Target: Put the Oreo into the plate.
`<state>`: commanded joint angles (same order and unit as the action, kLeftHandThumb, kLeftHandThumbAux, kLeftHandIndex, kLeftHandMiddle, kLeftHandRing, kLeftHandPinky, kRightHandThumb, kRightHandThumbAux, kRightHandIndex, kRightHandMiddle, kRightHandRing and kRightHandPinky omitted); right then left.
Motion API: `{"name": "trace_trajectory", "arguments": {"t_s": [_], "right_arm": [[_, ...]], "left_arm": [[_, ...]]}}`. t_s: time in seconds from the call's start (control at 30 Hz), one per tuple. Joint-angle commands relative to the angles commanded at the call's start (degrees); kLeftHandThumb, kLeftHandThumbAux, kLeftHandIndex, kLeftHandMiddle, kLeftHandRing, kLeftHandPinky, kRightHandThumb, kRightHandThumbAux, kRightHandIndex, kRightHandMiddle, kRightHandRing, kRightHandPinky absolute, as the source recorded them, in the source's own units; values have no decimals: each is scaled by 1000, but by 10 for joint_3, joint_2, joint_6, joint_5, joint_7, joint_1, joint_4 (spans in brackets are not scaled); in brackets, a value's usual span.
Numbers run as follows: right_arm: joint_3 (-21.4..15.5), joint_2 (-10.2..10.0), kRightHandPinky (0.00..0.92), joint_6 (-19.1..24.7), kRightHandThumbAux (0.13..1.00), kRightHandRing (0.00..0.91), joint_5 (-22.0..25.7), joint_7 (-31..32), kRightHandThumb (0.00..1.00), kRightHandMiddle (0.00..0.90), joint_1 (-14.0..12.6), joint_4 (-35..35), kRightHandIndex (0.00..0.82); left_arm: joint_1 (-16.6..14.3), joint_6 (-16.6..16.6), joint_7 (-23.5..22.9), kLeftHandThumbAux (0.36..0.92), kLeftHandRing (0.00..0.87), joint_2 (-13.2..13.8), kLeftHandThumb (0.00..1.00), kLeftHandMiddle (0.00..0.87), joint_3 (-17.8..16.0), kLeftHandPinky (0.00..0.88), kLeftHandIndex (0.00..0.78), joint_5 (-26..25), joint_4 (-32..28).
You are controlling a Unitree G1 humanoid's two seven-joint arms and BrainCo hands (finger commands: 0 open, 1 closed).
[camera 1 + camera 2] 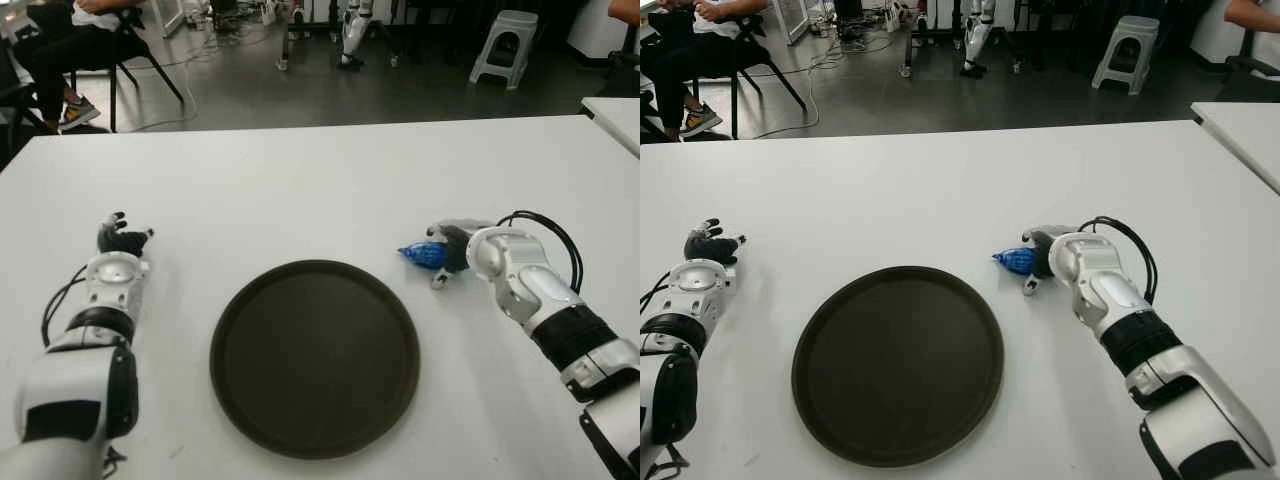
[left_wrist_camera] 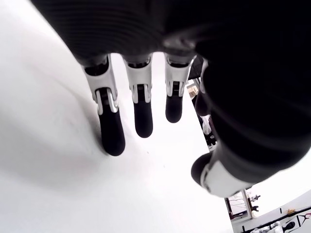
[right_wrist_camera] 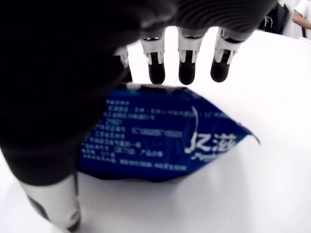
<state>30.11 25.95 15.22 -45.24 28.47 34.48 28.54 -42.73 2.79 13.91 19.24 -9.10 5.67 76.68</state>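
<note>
R hand [image 1: 447, 252] sits over the blue Oreo pack [image 3: 160, 138], fingers [image 3: 186, 70] extended past its far edge, thumb near side, not closed on it yet. Pack lies on the white table [image 1: 330, 180] just off the plate [image 1: 314, 358]'s right rim. Looks light, crinkly, slippery; pinch across the middle. L hand [image 1: 122, 240] idle, fingers loose, near table's left edge.

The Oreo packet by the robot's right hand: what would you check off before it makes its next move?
1. Oreo packet under the right hand, on the table: ok.
2. Fingers closed on the packet: not ok, they are extended over it.
3. Plate bare, ready to receive: ok.
4. Path from packet to plate free of things: ok.
5. Left hand left of the plate, fingers open, holding nothing: ok.
</note>
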Motion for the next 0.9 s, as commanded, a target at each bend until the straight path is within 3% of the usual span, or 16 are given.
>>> {"name": "trace_trajectory", "arguments": {"t_s": [0.6,0.9], "right_arm": [[-4,0,0,-41,747,40,22,-10,0,71,5,26,36],[-11,15,0,-89,747,46,52,33,0,82,15,35,44]], "left_arm": [[1,3,-2,767,160,0,310,134,-4,155,96,-3,0],[1,3,-4,770,152,0,278,132,-3,148,85,-3,-1]]}}
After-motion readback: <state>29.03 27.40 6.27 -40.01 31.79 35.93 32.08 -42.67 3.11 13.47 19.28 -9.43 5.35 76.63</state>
